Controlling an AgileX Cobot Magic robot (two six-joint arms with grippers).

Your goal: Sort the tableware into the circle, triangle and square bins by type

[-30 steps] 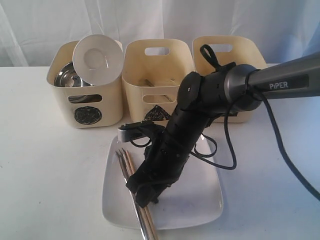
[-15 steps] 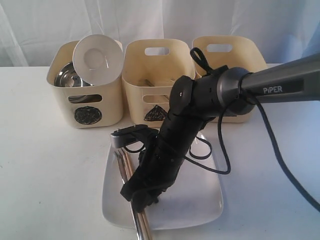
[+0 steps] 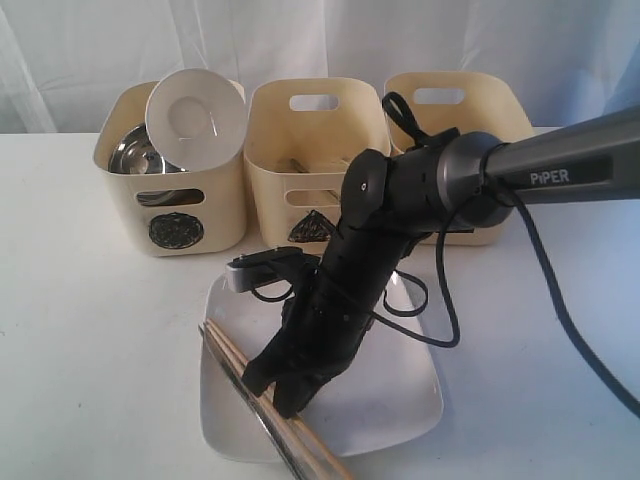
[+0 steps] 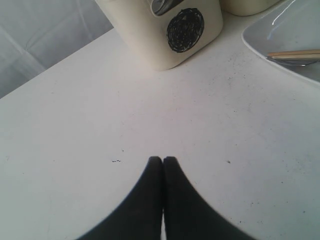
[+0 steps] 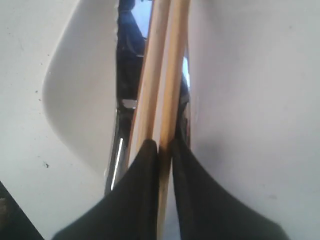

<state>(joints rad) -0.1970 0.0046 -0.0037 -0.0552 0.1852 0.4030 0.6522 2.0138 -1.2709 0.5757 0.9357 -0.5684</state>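
My right gripper (image 3: 290, 400) is low over the white square plate (image 3: 400, 390), shut on the wooden chopsticks (image 3: 235, 358). In the right wrist view the chopsticks (image 5: 165, 75) run out from between my fingertips (image 5: 164, 145); one stick is pinched and the other lies against a finger. A steel utensil (image 5: 120, 135) lies beside them on the plate (image 5: 80, 90). The circle bin (image 3: 215, 200) holds a white bowl (image 3: 195, 115) and a steel bowl (image 3: 135, 150). My left gripper (image 4: 163, 159) is shut and empty over bare table, near the circle bin (image 4: 185, 27).
The triangle bin (image 3: 270, 190) stands in the middle behind the plate, with cutlery inside. A third cream bin (image 3: 500, 110) stands at the right, its mark hidden by my arm. A black cable (image 3: 440, 320) loops from the arm over the plate's far edge.
The right gripper has closed on the chopsticks. They have swung round, so their far tips now point further left past the plate's edge.
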